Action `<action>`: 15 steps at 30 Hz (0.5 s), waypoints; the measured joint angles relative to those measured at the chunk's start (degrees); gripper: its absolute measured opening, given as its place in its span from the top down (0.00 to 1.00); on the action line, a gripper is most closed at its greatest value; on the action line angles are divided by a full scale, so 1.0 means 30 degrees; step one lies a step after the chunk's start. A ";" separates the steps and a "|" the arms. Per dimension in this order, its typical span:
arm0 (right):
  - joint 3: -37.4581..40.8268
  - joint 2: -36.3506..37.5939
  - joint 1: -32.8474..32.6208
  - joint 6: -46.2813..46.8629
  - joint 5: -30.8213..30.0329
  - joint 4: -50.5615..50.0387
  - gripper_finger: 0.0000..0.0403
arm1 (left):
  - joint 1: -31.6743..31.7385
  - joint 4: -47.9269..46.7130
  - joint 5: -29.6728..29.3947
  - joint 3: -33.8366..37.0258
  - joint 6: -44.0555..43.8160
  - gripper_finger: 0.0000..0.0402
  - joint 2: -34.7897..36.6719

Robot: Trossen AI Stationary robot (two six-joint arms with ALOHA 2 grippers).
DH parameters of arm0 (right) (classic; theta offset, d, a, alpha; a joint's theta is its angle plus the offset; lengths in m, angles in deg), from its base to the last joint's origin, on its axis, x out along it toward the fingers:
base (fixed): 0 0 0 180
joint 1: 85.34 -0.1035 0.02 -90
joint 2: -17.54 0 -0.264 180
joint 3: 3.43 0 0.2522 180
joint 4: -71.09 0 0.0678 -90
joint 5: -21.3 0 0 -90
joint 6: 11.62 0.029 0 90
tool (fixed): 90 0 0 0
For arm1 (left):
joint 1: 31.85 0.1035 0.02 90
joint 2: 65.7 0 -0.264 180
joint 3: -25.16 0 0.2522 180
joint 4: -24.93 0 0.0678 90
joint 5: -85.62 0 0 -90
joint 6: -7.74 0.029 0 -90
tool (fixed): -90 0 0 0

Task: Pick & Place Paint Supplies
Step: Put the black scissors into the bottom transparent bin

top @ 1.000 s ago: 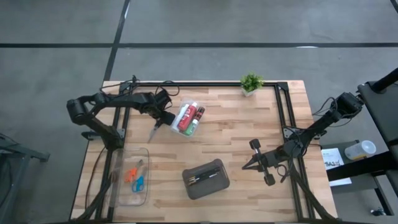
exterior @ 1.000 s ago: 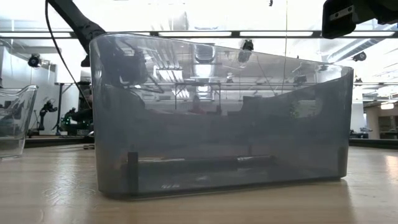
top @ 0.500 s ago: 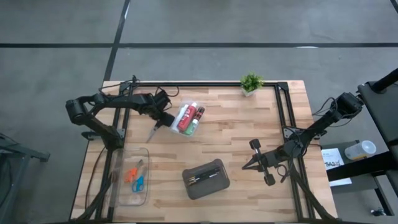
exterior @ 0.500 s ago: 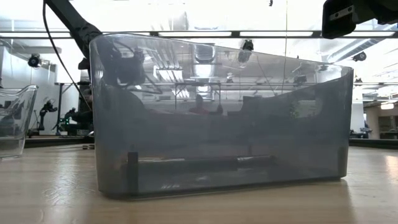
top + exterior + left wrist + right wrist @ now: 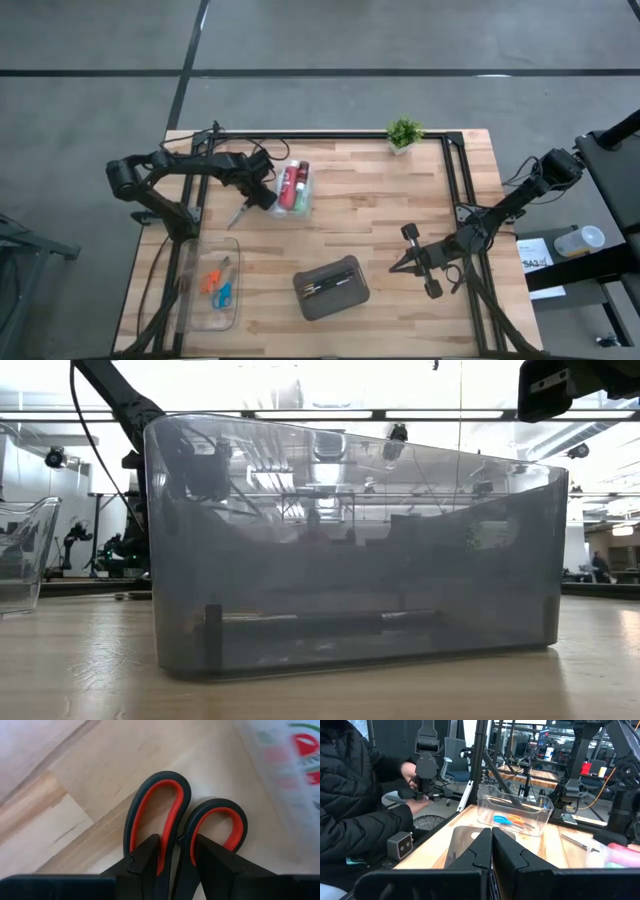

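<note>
Red-handled scissors [image 5: 237,213] lie on the wooden table left of a clear box [image 5: 293,187] that holds red and white paint tubes. My left gripper [image 5: 262,193] points down over the scissors' handle end and is shut on it. The two handle loops [image 5: 160,810] show just past the fingers in the left wrist view. My right gripper [image 5: 397,264] hangs shut and level over the table's right half, touching nothing. My left gripper comes from above, one finger [image 5: 147,852] over each handle loop. The loops' adjoining inner sides [image 5: 176,837] lie pinched between the two fingers. The blades [image 5: 236,216] stick out toward the table's near left; whether they rest on the wood cannot be told.
A clear box [image 5: 212,285] with orange and blue scissors stands at the near left. A dark grey case [image 5: 331,286] with brushes sits near the front middle and fills the low view. A small plant [image 5: 404,132] stands at the far edge. A person [image 5: 350,795] sits at the table's near side.
My left gripper has rolled a little and shifted slightly toward the table's left with the scissors. The clear box of paint tubes has turned about from a slant to nearly square with the table, its far end swinging left.
</note>
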 joint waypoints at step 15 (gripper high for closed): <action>0.0003 0.0005 0.0007 0.0000 -0.0003 -0.0002 0.98 | 0.0022 0.0547 -0.0461 -0.0680 -0.3071 0.67 -0.0124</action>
